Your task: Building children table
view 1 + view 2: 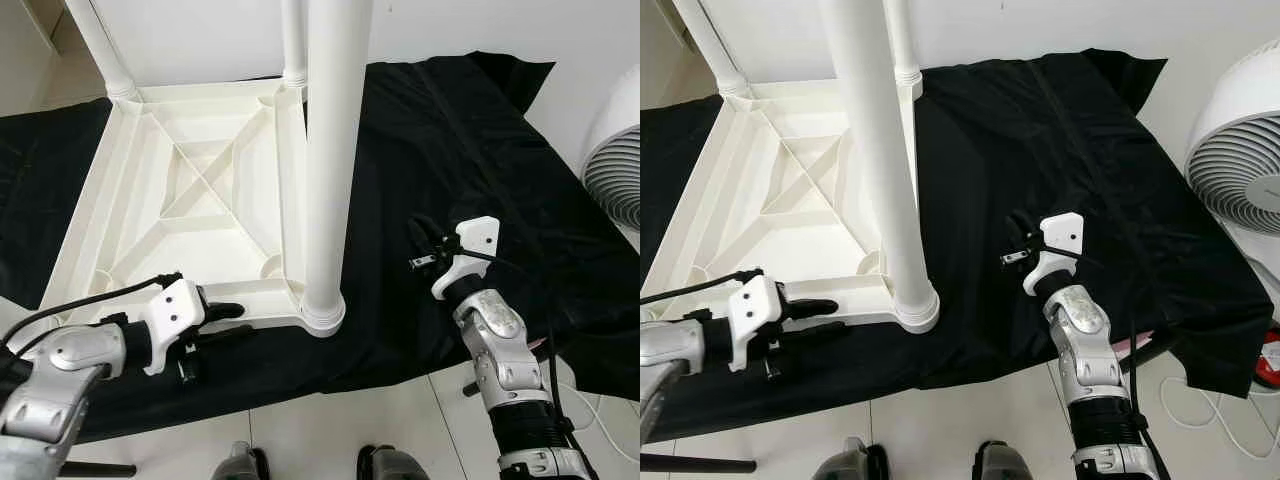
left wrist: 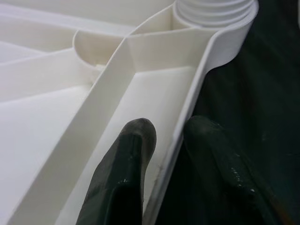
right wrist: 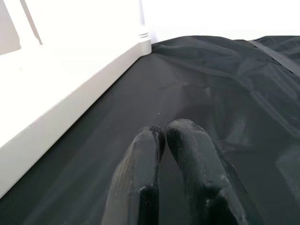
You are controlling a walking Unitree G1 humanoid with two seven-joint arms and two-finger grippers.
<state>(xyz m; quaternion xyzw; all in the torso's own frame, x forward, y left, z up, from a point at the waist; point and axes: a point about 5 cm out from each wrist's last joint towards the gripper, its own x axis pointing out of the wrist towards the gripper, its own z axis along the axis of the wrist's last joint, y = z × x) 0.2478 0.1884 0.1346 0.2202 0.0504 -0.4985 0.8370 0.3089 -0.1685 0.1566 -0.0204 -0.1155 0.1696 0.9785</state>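
The left tool's open fingers straddled the near rim of the upside-down table top [image 1: 190, 190], just beside the near leg [image 1: 335, 150]. The leg stood straight up. The right tool [image 3: 171, 133] hovered clenched and empty over the black cloth [image 1: 450, 150], farther away.

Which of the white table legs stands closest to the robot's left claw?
The thick leg at the near corner of the upturned tabletop, beside the left gripper, whose open fingers straddle the near rim. The other two legs stand at the far corners.

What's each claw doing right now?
Left claw: open around the rim of the white table top, near the corner leg.
Right claw: shut, empty, over the black cloth.
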